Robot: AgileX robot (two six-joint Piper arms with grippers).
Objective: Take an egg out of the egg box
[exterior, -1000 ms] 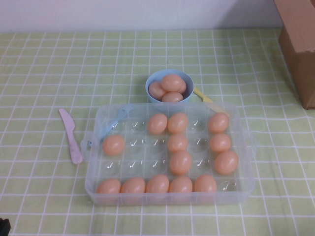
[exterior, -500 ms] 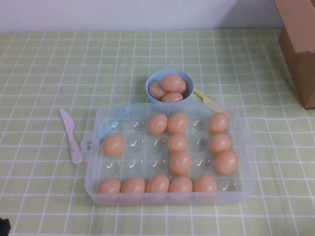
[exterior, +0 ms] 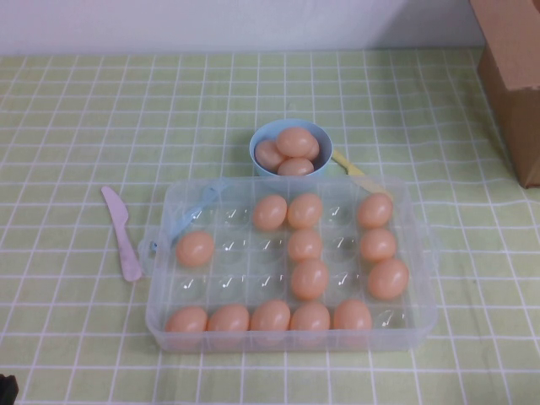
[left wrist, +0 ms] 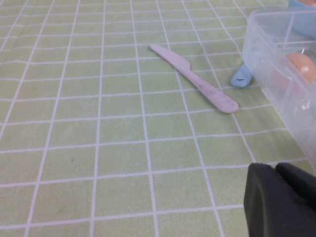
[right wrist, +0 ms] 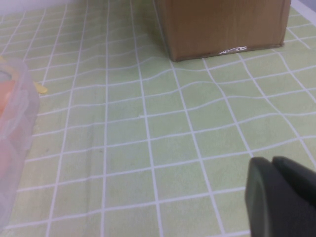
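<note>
A staged kitchen-table setup — a green-and-white checked tablecloth (exterior: 101, 110) against a plain pale wall. On it sit a clear plastic egg box (exterior: 160, 316) part-filled with eggs, a small blue bowl (exterior: 258, 139) of more eggs and a pink plastic knife (exterior: 122, 233) — with a cardboard box (exterior: 510, 76) at the right edge.

Little of the robot shows. The left gripper (left wrist: 282, 201) is a matte black block with rounded edges and a narrow seam down it. The right gripper (right wrist: 281, 196) looks the same: black, smooth, unmarked.
</note>
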